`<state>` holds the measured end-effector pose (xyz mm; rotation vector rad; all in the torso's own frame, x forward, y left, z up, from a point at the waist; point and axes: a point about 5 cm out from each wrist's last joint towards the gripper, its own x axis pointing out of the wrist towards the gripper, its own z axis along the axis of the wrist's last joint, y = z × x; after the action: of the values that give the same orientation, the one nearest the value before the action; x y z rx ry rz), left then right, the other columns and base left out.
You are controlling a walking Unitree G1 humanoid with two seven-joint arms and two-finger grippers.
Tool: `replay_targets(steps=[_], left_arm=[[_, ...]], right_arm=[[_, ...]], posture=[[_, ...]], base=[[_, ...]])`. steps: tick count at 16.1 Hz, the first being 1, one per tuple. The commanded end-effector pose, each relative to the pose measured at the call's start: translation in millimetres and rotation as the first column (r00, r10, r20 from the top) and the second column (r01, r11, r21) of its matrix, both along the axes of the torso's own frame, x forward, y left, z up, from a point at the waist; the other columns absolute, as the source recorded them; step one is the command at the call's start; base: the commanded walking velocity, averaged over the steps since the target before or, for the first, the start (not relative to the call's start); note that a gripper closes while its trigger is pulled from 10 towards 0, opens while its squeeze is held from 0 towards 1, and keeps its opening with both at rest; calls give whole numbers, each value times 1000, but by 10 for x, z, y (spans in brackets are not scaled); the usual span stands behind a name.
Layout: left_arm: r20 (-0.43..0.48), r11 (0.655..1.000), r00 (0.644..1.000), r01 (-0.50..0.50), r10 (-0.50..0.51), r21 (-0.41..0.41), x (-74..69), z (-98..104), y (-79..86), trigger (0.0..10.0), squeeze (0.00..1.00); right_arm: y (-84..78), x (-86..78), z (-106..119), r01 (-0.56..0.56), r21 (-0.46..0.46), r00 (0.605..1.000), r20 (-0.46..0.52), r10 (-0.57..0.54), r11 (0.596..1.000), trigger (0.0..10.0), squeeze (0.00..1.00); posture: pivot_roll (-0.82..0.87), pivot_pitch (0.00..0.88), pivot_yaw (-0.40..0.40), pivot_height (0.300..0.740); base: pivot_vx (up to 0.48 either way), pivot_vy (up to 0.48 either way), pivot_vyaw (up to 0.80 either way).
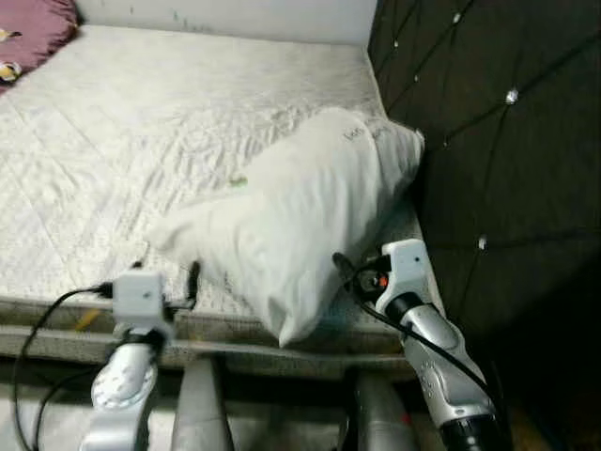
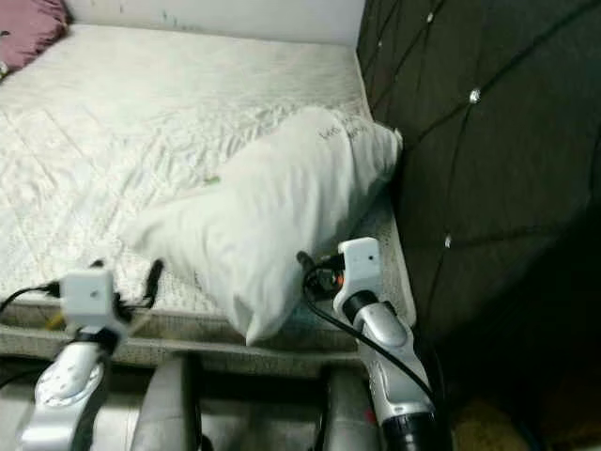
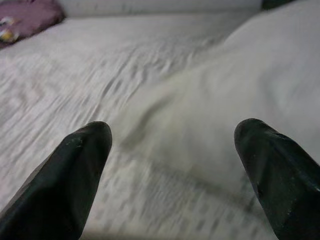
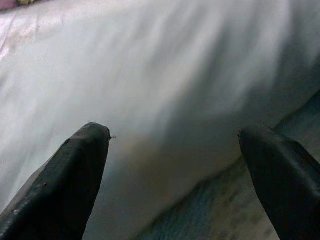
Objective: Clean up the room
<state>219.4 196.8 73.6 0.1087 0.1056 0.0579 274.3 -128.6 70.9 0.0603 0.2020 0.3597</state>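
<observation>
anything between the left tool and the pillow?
No. Left wrist view: only bare white mattress lies between the open left tool and the pillow.

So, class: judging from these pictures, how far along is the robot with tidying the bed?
So far: the mattress is mostly bare. In hand: both open grippers, left and right, face the white pillow, gripping nothing yet. Left: the pillow lies askew near the dark headboard, and a purple item sits at the far corner.
</observation>
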Motion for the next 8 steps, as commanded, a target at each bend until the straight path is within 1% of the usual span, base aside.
replay_targets(steps=[1, 2, 3, 4, 5, 6, 7, 8], left_arm=[[-16, 1000, 1000, -4, 4, 30, -107, -4, 53, 10000, 0], [-4, 1000, 1000, -19, 19, 20, -205, 10, 104, 10000, 0], [-13, 999, 999, -38, 38, 22, -295, 11, 143, 10000, 0], [-24, 998, 998, -56, 57, 30, -354, 4, 171, 10000, 0], [-26, 997, 997, -76, 77, 32, -394, 2, 186, 10000, 0], [-28, 997, 997, -73, 74, 36, -404, 5, 182, 10000, 0], [-30, 997, 997, -69, 70, 38, -406, 10, 179, 10000, 0], [-31, 997, 997, -68, 69, 37, -408, 17, 184, 10000, 0]], right_arm=[[-35, 21, -59, -37, -31, 998, -46, 35, 999, 10000, 0], [-68, 45, -74, -54, -43, 997, -61, 51, 998, 10000, 0], [-110, 60, -97, -71, -51, 994, -84, 67, 996, 10000, 0], [-134, 59, -108, -79, -57, 993, -98, 73, 995, 10000, 0], [-129, 23, -148, -138, -41, 981, -144, 130, 990, 10000, 0], [-93, -63, -203, -245, -38, 951, -203, 233, 969, 10000, 0], [-79, -114, -224, -307, -17, 925, -241, 294, 952, 10000, 0], [-80, -134, -212, -358, -24, 908, -243, 342, 933, 10000, 0]], posture=[[53, 0, -45, 528], [64, 0, -52, 528], [78, 0, -60, 528], [92, 0, -66, 528], [94, 1, -66, 528], [103, 3, -68, 528], [104, 5, -64, 528], [101, 6, -58, 528]], base=[[0, 0, 0], [0, 0, 0], [0, 0, 0], [0, 0, 0], [0, 0, 0], [0, 0, 0], [0, 0, 0], [0, 0, 0]])
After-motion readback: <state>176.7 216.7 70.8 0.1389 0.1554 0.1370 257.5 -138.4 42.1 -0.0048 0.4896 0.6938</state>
